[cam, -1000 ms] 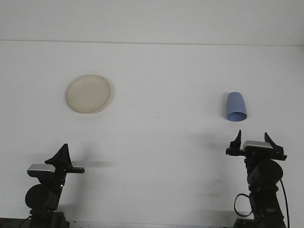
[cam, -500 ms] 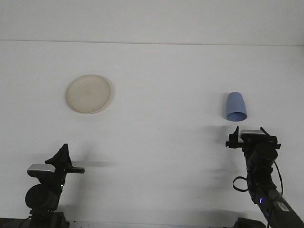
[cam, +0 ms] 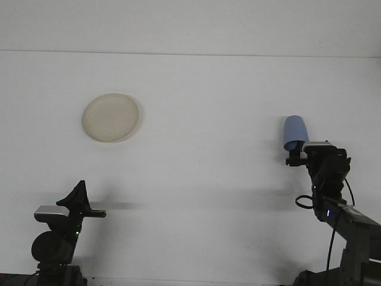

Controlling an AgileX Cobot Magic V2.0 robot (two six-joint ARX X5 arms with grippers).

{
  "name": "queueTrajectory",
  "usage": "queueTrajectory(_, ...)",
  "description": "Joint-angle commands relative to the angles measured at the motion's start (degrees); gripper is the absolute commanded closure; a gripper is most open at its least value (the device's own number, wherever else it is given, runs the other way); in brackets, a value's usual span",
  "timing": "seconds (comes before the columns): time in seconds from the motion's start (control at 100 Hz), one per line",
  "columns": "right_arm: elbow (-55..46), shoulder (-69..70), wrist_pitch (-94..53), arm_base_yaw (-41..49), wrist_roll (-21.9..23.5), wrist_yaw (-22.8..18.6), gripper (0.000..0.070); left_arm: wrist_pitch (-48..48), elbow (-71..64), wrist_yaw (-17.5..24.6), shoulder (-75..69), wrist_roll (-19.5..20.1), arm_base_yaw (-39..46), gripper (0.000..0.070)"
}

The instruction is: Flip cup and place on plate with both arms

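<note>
Right tool (cam: 309,154) against one blue cup (cam: 295,132), grip unclear; one plate (cam: 111,117) apart.

One cream plate (cam: 111,118), one blue cup (cam: 294,132), one white table (cam: 202,179), two robot arms

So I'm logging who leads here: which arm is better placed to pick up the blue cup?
The right. The right gripper is at the near rim of the blue cup, while the left gripper sits far across the table, below the plate.
</note>
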Motion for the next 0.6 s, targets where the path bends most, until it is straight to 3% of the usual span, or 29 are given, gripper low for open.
queueTrajectory(0.0, 1.97, 2.62, 1.11, -0.44, -0.55, -0.92, 0.0121, 0.66, -1.09, -0.17, -0.09, 0.87, 0.11, 0.0687)
queueTrajectory(0.31, 7.69, 10.49, 1.22, -0.7, -2.4, -2.89, 0.0136, 0.66, -1.09, -0.17, -0.09, 0.87, 0.11, 0.0687)
queueTrajectory(0.42, 7.82, 10.86, 2.38, -0.7, -2.82, -3.54, 0.0215, 0.66, -1.09, -0.17, -0.09, 0.87, 0.11, 0.0687)
queueTrajectory(0.59, 7.87, 10.86, 2.75, -0.7, -2.78, -4.26, 0.0464, 0.66, -1.09, -0.17, -0.09, 0.87, 0.11, 0.0687)
